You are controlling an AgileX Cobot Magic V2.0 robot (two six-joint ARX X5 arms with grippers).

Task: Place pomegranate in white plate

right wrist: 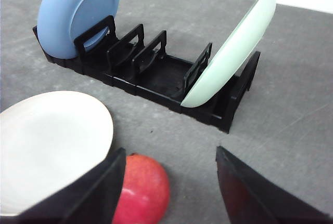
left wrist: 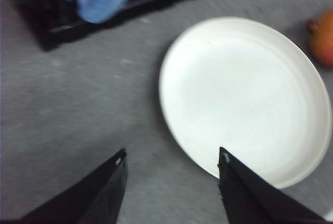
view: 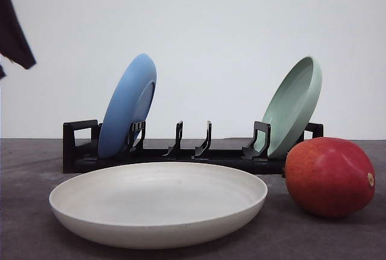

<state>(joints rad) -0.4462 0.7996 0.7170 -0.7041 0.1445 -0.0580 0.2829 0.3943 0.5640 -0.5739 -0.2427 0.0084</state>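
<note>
Pomegranate (view: 329,177): resting on grey worktop (view: 24,212), front right, just beside white plate (view: 158,202), outside it.
White plate: flat, front centre, bare.
Rack (view: 181,151): behind, holding blue plate (view: 127,105) and green plate (view: 292,106).
Left hand (left wrist: 171,164): spread apart, holding nothing.
Right hand (right wrist: 169,161): spread apart above pomegranate.

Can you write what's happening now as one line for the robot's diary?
pomegranate: on table, right of white plate | plate: empty | right gripper: open, above fruit | left gripper: open

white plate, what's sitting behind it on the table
Behind the white plate stands a black dish rack holding a blue plate and a pale green plate. The plate's rim hides the rack's lower front edge.
</note>
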